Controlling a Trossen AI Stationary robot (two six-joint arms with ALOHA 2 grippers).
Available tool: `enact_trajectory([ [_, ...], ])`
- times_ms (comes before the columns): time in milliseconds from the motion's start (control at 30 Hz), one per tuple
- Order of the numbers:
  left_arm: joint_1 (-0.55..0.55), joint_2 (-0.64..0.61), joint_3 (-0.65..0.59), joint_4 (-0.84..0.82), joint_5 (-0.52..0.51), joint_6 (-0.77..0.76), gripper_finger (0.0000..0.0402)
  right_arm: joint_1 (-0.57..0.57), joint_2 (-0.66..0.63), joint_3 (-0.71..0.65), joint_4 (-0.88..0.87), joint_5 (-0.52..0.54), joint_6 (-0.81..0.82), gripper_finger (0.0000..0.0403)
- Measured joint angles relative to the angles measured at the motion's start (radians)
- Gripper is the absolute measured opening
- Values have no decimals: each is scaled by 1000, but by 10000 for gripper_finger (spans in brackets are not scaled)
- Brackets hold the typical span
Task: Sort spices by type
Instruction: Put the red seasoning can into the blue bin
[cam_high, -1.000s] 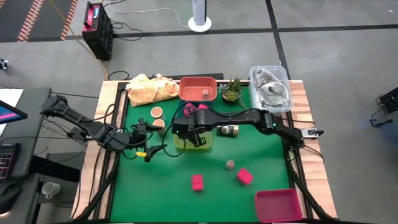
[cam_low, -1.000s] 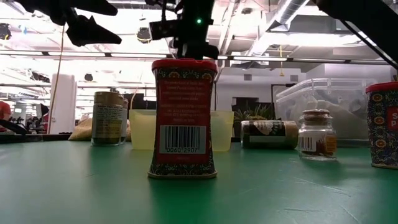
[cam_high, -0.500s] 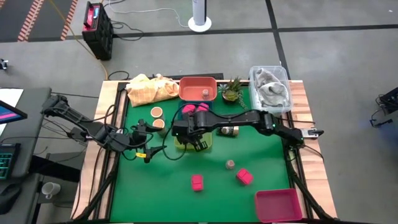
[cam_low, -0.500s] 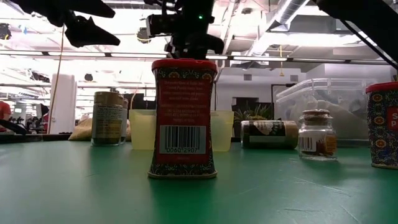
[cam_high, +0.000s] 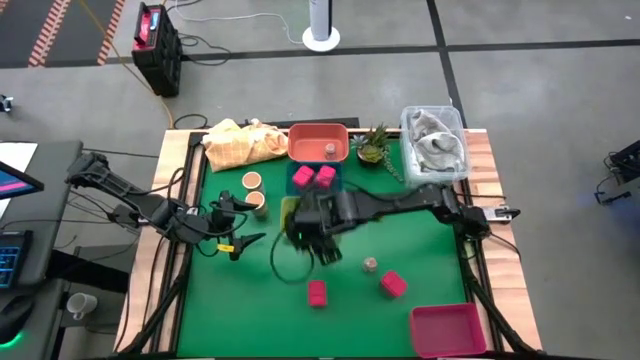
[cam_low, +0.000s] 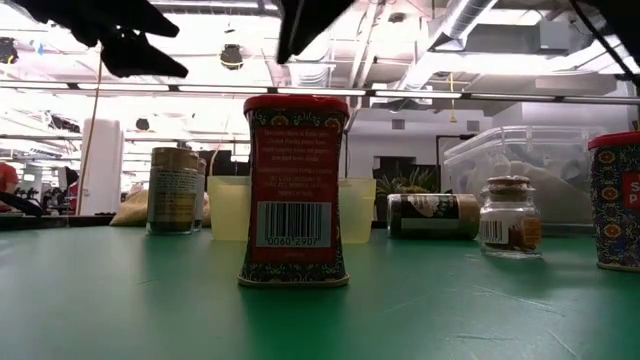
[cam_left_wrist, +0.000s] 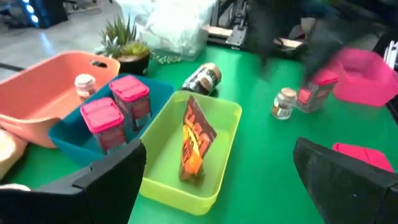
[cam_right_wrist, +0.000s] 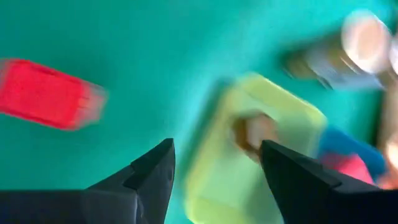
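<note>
Your right gripper hangs over the green mat just beside the lime-green rectangular plastic tray, its two dark fingers spread apart with nothing between them. In that tray an orange-brown foil spice sachet stands on edge, so you can judge that item as placed.

Next to it, the blue plastic tray holds two pink-lidded square spice shakers side by side, and the coral rectangular plastic bin at the back carries one small clear glass jar. Those three groups look started.

Left for you on the open mat: a red-labelled pink-topped shaker standing near the front, a second one standing further right, a small cork-topped glass jar between them and the trays, and a dark round jar tipped on its side near the lime tray. Two short tan round jars sit near the yellow crumpled cloth, well apart from any tray. The magenta plastic bin at the front corner shows nothing in it.

Your left gripper waits over the mat's left part, fingers wide and holding nothing. By my reckoning you are roughly halfway through.
</note>
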Motion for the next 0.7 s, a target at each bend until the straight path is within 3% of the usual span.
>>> enact_trajectory([
  [367,0,-22,5,-14,0,20,389,126,12,-2,48,-26,57,279],
  [700,0,-50,6,-15,0,42,389,211,26,-16,-13,-20,-207,312],
])
